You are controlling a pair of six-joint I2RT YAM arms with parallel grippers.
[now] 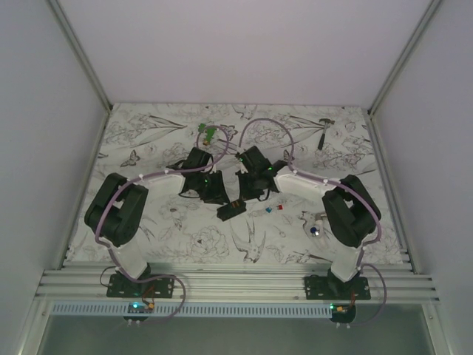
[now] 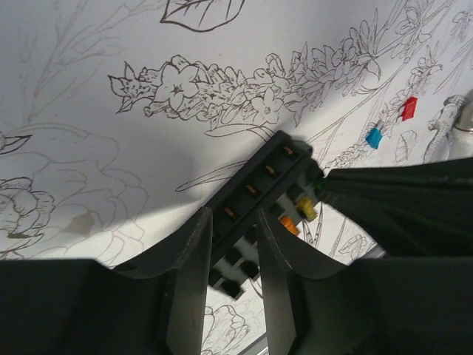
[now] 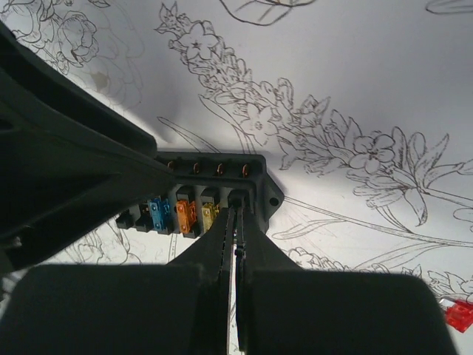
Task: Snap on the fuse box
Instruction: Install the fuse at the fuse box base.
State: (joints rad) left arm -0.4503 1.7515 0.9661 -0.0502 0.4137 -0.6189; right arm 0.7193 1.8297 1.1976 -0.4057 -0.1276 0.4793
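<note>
Here the left end effector (image 2: pixel 234 225) pinches the fuse box (image 2: pixel 264 174); the right end effector (image 3: pixel 236 211), pressed together, could twist it free if skewed

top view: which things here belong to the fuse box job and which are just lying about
In the job: fuse box, held between the left fingers; right fingers closed at its end slot.
Lying about: red piece, blue piece, white-silver part with blue dot, green bits at the back.
</note>
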